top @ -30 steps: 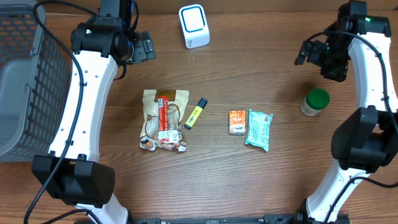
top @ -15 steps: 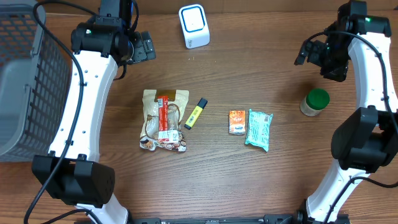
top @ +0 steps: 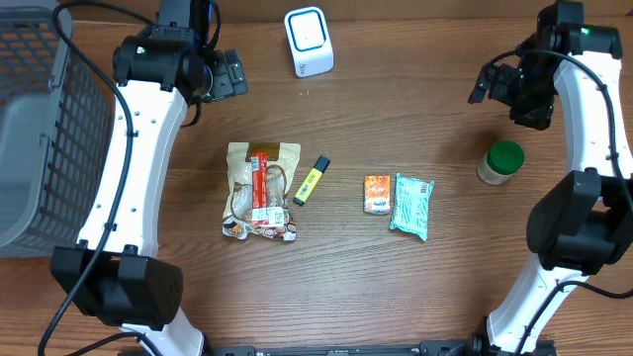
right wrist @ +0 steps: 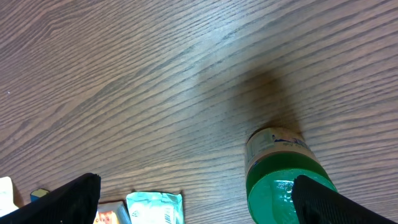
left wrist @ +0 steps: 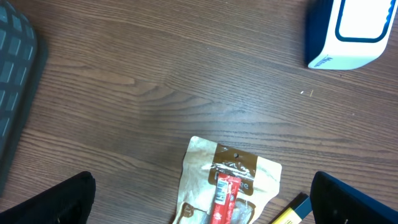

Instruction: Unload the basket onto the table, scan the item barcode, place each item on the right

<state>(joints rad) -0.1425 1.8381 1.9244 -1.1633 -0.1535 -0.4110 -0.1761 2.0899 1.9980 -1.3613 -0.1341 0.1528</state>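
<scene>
A white and blue barcode scanner point(top: 309, 42) stands at the back of the table, also seen in the left wrist view as the scanner point(left wrist: 351, 31). Mid-table lie a tan snack bag point(top: 261, 190) with a red stick on it, a yellow highlighter point(top: 311, 180), a small orange pack point(top: 377, 194) and a teal packet point(top: 411, 205). A green-lidded jar point(top: 501, 162) stands at the right. My left gripper point(top: 229, 74) hovers open above the table behind the snack bag point(left wrist: 230, 186). My right gripper point(top: 492, 81) hangs open behind the jar point(right wrist: 283, 174). Neither holds anything.
A grey mesh basket point(top: 40, 129) fills the left edge of the table. The highlighter point(left wrist: 292, 211) lies just right of the bag. In the right wrist view the teal packet point(right wrist: 155, 208) and orange pack point(right wrist: 109, 213) show at the bottom edge.
</scene>
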